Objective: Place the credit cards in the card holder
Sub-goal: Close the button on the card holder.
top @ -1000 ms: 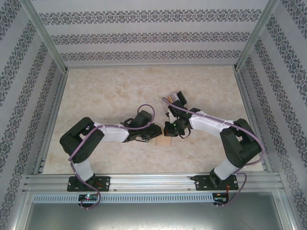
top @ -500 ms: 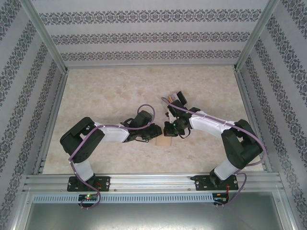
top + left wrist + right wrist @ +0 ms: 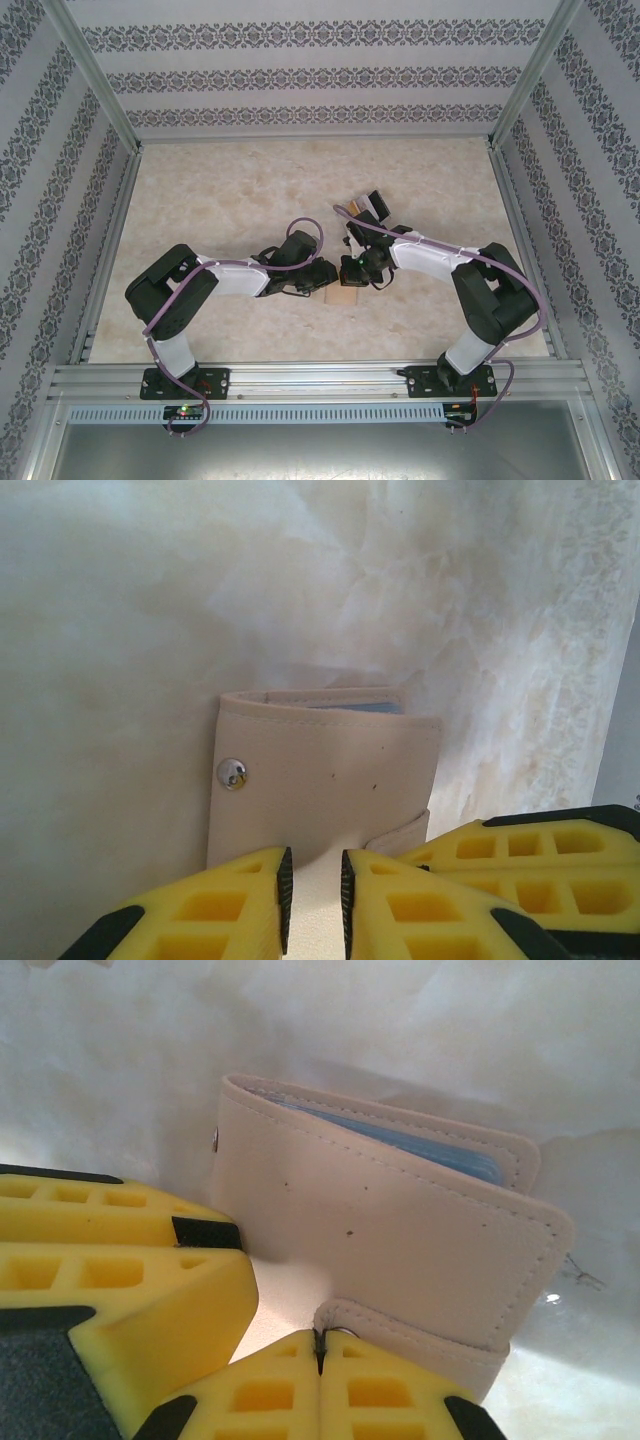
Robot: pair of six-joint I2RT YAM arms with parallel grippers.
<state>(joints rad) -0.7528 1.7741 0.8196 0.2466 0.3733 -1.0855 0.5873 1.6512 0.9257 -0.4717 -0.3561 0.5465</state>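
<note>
The card holder lies mid-tabletop. My left end effector, narrowly parted, clamps its near edge. My right end effector, fully closed, pinches the strap. One bluish card is seated inside. What appear to be further cards remain outside, still to be loaded.

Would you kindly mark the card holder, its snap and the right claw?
card holder (image 3: 330, 780), left wrist view, front cover.
snap (image 3: 232, 773), left wrist view, metal dome.
right claw (image 3: 320, 1345), right wrist view, fingertip seam.
</note>
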